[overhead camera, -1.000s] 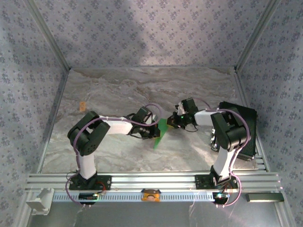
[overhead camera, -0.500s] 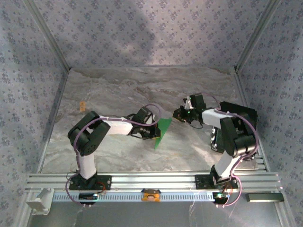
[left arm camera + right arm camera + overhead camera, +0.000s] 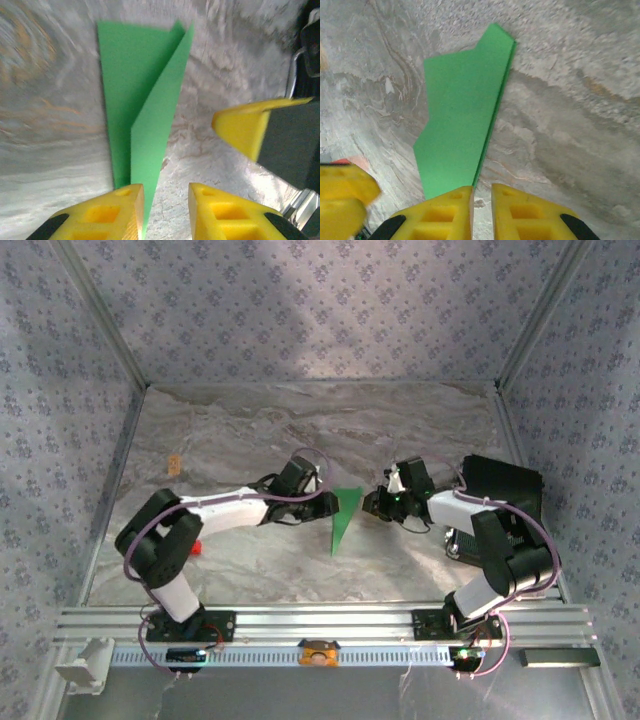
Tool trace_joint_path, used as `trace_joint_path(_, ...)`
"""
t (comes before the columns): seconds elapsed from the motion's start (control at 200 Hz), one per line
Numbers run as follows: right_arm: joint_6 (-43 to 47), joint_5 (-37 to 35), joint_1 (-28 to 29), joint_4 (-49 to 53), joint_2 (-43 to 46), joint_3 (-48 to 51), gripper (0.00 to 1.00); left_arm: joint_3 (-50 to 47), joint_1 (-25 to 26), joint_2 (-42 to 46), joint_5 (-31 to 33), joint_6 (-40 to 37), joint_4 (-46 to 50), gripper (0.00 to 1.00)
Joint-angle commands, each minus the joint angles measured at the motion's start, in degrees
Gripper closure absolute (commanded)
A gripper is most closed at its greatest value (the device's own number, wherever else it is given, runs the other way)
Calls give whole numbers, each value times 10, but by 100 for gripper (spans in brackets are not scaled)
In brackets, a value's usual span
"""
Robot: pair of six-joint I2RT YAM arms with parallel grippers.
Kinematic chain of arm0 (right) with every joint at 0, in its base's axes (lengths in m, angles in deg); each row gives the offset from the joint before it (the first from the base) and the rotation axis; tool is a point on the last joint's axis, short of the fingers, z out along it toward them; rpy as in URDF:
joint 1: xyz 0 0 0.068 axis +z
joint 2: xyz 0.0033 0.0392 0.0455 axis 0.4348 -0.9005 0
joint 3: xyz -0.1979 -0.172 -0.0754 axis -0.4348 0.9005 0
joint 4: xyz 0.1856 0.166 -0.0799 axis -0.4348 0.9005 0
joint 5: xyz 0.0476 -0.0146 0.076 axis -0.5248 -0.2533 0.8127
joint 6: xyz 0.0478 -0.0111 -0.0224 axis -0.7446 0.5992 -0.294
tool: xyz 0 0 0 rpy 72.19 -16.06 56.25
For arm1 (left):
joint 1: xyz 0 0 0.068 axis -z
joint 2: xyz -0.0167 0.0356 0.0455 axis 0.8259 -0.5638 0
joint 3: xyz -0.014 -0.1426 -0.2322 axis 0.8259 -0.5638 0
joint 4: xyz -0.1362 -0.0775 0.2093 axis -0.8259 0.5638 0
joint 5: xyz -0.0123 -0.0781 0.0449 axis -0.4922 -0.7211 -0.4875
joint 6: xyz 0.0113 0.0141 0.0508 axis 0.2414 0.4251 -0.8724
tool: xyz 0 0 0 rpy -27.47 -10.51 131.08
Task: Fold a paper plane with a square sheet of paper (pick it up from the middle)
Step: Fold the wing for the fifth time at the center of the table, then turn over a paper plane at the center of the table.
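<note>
On a marbled table [image 3: 240, 430] within patterned walls [image 3: 320, 300] lies the paper plane [image 3: 343, 515], left tool [image 3: 165, 192] and right tool [image 3: 481, 192] both parted.

Slim, pointed bright green paper plane [image 3: 344, 517] lies flat on grey marbled worktop [image 3: 250, 430], between left gripper [image 3: 322, 502] and right gripper [image 3: 371, 504]. Small red block [image 3: 197, 546] sits well apart, far left.

Green paper plane [image 3: 343, 517]: slim folded dart, flat at table [image 3: 250, 430] ctr, tip toward near edge; one flap maybe lifted.
</note>
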Motion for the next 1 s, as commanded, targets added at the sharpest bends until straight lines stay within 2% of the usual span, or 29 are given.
trace_joint_path(0.0, -7, 12, 12, 2, 4, -7, 81, -24, -24, 6, -6, -27, 26, 71)
trace_joint_path(0.34, -10, 17, 38, -9, -31, -20, 79, -5, -33, -48, -83, -41, 11, 70)
trace_joint_path(0.715, -8, 23, 50, -16, -55, -26, 79, 14, -28, -89, -132, -47, 8, 72)
trace_joint_path(0.999, -6, 25, 50, -19, -64, -24, 79, 25, -27, -112, -144, -46, 15, 76)
